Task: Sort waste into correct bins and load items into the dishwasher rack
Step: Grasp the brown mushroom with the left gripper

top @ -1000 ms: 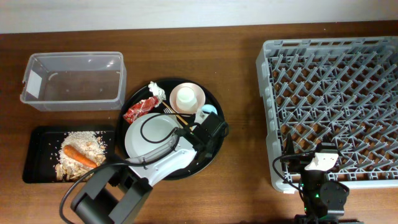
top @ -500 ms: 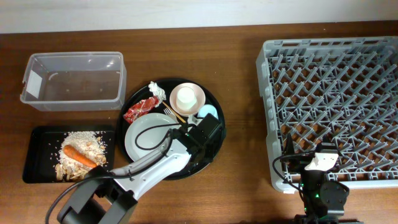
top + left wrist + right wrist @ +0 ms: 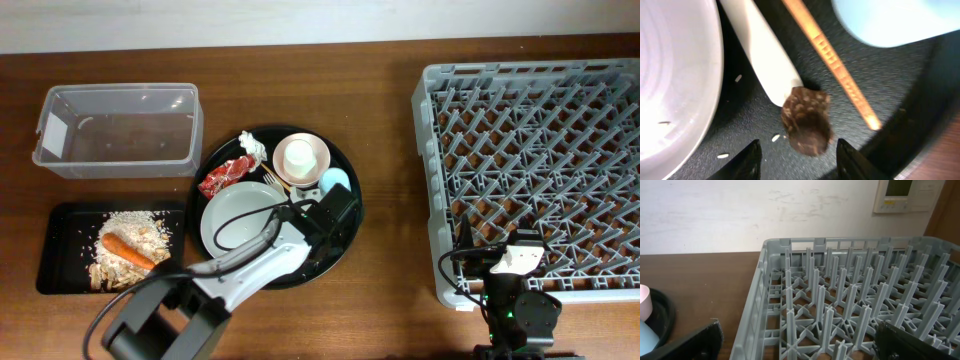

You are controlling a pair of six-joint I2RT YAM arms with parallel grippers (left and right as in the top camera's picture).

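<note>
In the left wrist view a small dark lump [image 3: 806, 120] lies on the round black tray [image 3: 740, 130], touching the tip of the white fork handle [image 3: 762, 50]. My left gripper [image 3: 797, 162] is open, its fingertips on either side of the lump's near edge with gaps showing. A wooden chopstick [image 3: 832, 55], the pale plate [image 3: 675, 75] and the blue cup [image 3: 890, 20] lie around it. Overhead, the left gripper [image 3: 335, 205] hangs over the tray's right part. My right gripper [image 3: 800, 350] stands open at the dishwasher rack's [image 3: 540, 150] front left corner.
The clear tub [image 3: 118, 130] stands at the back left. The black rectangular tray [image 3: 60, 250] in front of it holds rice [image 3: 135, 235] and a carrot [image 3: 128, 250]. On the round tray are a red wrapper [image 3: 226, 175], a tissue [image 3: 252, 146] and a cream bowl [image 3: 301, 157].
The left arm has shifted slightly over the round tray. The right arm has not moved.
</note>
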